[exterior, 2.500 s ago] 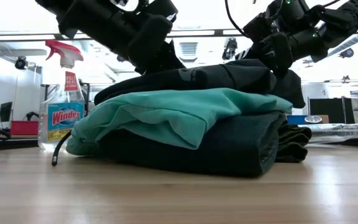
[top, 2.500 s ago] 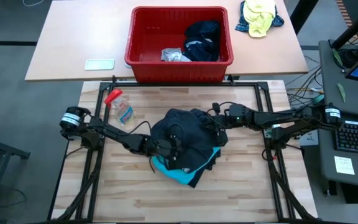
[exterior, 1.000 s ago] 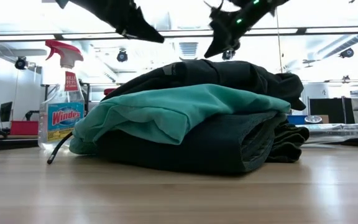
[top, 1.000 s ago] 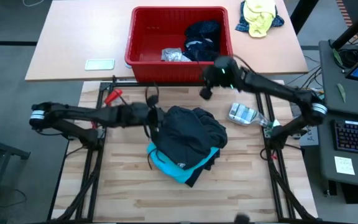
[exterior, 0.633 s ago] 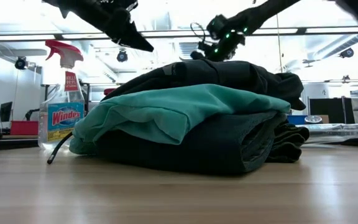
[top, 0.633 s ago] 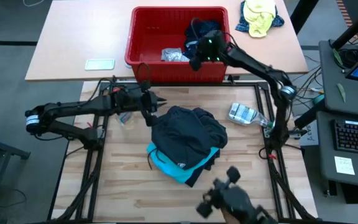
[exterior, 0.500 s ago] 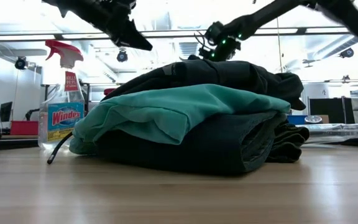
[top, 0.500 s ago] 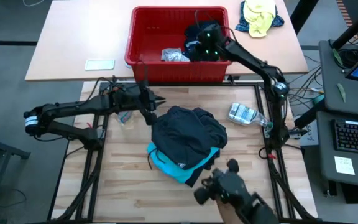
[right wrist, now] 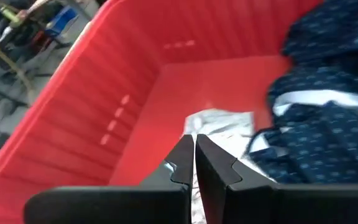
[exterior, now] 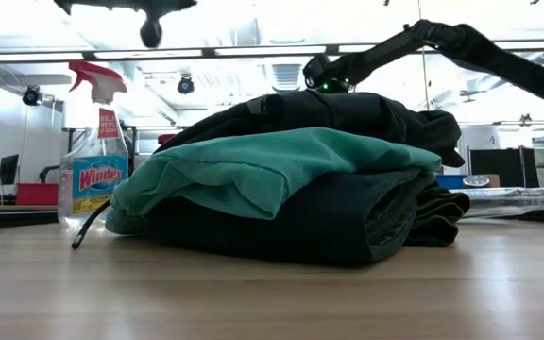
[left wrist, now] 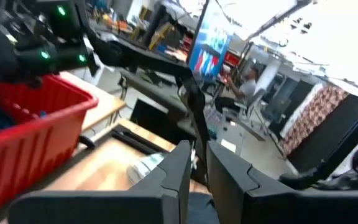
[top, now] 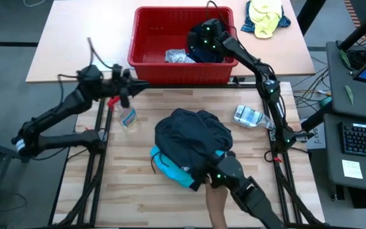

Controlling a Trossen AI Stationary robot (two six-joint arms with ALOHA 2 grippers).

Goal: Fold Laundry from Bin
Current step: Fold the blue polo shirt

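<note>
From above, the red bin (top: 146,38) is seen at twelve o'clock on the pale far table, with a navy dotted garment (top: 210,39) and a light grey garment (top: 178,56) lying in it. The right gripper (top: 203,33) is held over the bin, above the navy garment, fingers pressed together on nothing. The left gripper (top: 127,87) is raised at ten o'clock over the wooden table's (top: 138,191) far left corner, near a spray bottle (top: 124,113); its fingers are nearly closed and empty. At the centre a pile of folded laundry (top: 192,143) is seen, black on top with turquoise at its seven o'clock edge. A crushed plastic bottle (top: 248,116) lies at three o'clock of the pile.

From table height, the pile (exterior: 291,184) is shown stacked: dark grey below, turquoise between, black on top, with the spray bottle (exterior: 93,156) at nine o'clock behind it.

In the left wrist view, only a thin gap is shown between the left gripper's (left wrist: 199,163) fingers, with the bin (left wrist: 23,124) beyond.

In the right wrist view, the right gripper's (right wrist: 194,154) tips are shown touching, over the grey garment (right wrist: 219,124), with the navy garment (right wrist: 328,124) just beside.
</note>
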